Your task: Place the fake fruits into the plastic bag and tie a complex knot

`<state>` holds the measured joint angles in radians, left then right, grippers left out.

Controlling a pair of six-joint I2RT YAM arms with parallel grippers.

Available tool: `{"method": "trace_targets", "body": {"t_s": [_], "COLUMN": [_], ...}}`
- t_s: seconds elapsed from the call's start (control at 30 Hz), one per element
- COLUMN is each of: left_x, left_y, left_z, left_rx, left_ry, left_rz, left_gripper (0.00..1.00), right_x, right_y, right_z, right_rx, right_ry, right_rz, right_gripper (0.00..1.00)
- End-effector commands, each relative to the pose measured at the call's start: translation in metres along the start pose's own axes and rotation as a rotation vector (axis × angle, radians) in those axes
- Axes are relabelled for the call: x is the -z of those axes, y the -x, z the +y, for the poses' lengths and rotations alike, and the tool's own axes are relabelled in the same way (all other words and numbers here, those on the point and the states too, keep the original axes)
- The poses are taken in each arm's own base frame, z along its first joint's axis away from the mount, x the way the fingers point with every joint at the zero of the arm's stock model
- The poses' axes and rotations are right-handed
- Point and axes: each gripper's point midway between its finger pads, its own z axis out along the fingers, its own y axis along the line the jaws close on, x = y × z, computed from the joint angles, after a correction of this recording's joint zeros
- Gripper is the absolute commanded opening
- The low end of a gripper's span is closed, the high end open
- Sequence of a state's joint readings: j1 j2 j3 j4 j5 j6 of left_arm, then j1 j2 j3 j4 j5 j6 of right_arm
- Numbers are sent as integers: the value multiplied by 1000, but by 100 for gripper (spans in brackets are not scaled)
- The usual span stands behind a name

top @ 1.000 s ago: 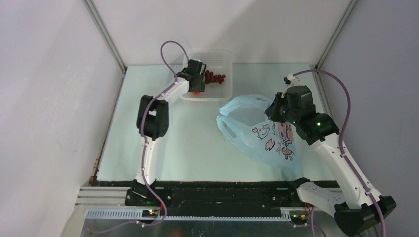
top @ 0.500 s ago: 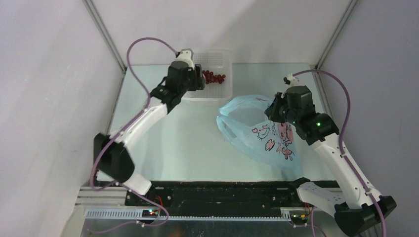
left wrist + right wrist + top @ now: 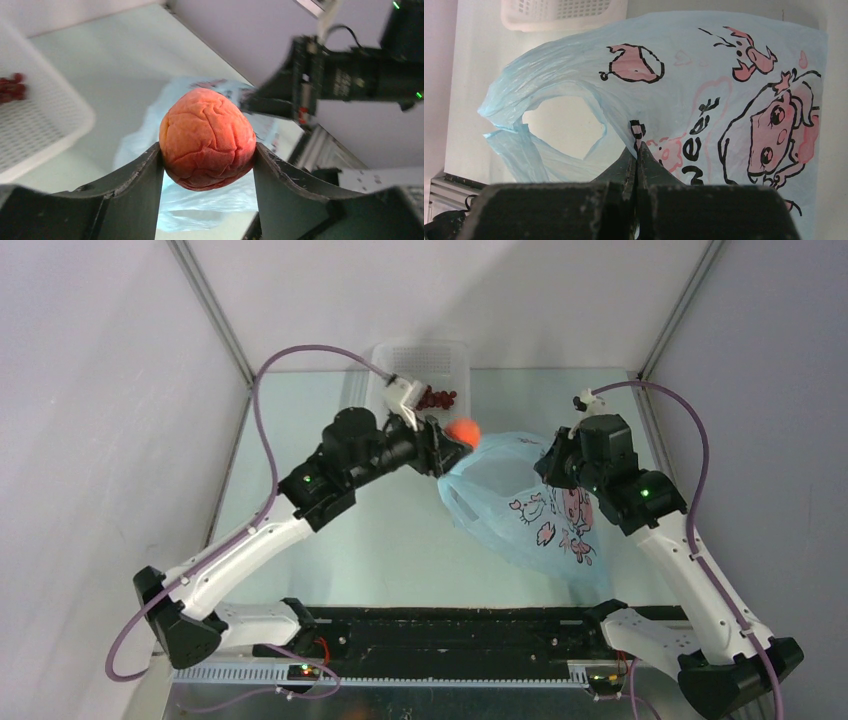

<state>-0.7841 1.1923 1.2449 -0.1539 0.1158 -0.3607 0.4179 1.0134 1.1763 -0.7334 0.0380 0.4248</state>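
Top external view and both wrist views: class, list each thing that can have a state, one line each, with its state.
orange-peach fruit: lifted, clamped between the left tool's fingers.
left tool: shut on the orange-peach fruit.
right tool: shut, pinching the plastic bag.
plastic bag: held up by its edge, untied.
grapes: resting in the white basket.
white basket: upright on the table.

The fruit [image 3: 206, 139] between the matt, scuffed black fingers [image 3: 135, 195] is showing a dull, wrinkled skin. The bag [image 3: 574, 65] is looking like thin, translucent, creased plastic.
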Motion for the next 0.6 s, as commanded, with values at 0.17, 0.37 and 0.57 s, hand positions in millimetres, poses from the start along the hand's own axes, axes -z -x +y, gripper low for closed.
{"method": "trace_targets", "body": {"t_s": [0.17,0.37,0.57], "left_x": [-41,-76,-99], "left_y": [-54,-91,-118], "left_z": [-62,-28,-30], "left_rx": [-36,-53,-35], "left_ry": [-197,-38,-76], "left_rz": [189,279,340], "left_gripper": [50,50,51], "right_x": [10,16,15], "right_y": [12,12,10], "right_z": [9,7,6], "right_rx": [8,6,10], "right_ry": [39,31,26], "right_rz": [-60,-67,-60], "right_gripper": [0,0,0]}}
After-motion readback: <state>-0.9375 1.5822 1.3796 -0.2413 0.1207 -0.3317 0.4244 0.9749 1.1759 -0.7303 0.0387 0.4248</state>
